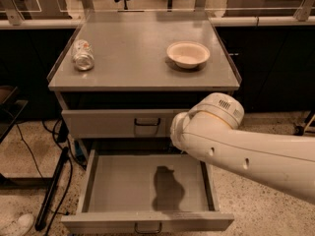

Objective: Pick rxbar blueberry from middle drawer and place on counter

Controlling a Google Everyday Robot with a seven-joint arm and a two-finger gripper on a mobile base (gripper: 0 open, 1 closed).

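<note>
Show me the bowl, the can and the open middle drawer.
bowl (188, 54), camera view, its inner base.
can (82, 54), camera view, its side.
middle drawer (123, 181), camera view, bare floor.
hand, hidden behind the arm (256, 151) above that drawer.
</note>
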